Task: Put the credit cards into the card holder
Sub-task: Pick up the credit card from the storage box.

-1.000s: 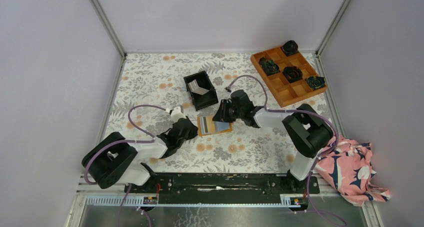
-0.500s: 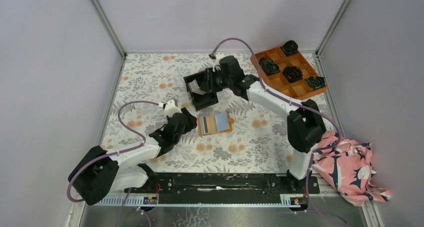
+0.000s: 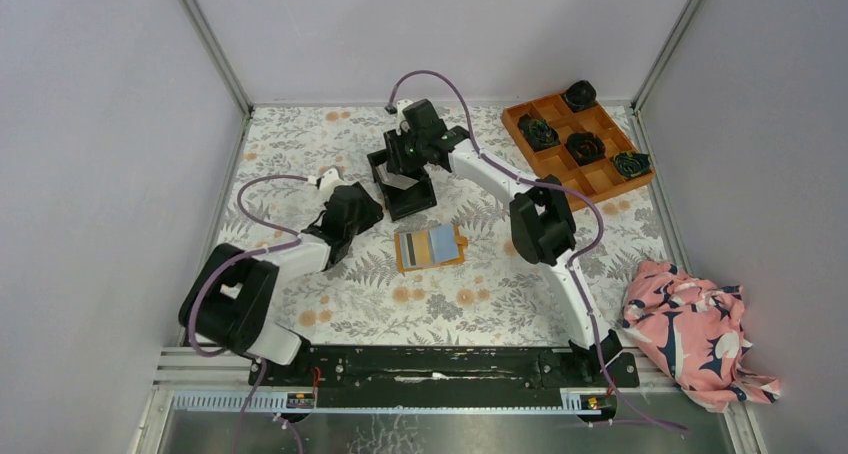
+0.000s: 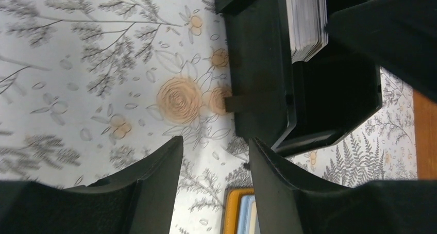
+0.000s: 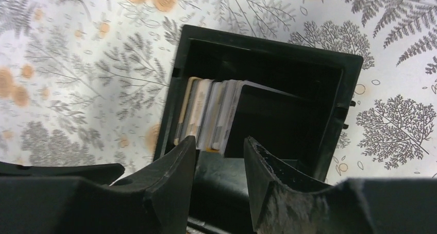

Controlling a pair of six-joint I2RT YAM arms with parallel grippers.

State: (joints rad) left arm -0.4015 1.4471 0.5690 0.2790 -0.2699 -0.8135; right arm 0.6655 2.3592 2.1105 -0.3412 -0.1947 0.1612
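a crumpled pink cloth point(image 3: 695, 329) lies near right. the card holder point(image 3: 430, 246) lies open and flat mid-table, blue pockets up, long axis left to right. just left of it the left gripper point(image 4: 215, 146) hovers, jaws apart and empty. beyond, the black bin point(image 5: 268, 48) holds the credit cards point(image 5: 208, 113), on edge in a leaning stack at one end. the right gripper point(image 5: 219, 144) hangs over the bin, jaws parted, holding nothing. an orange compartment tray point(image 3: 560, 179) sits far right.
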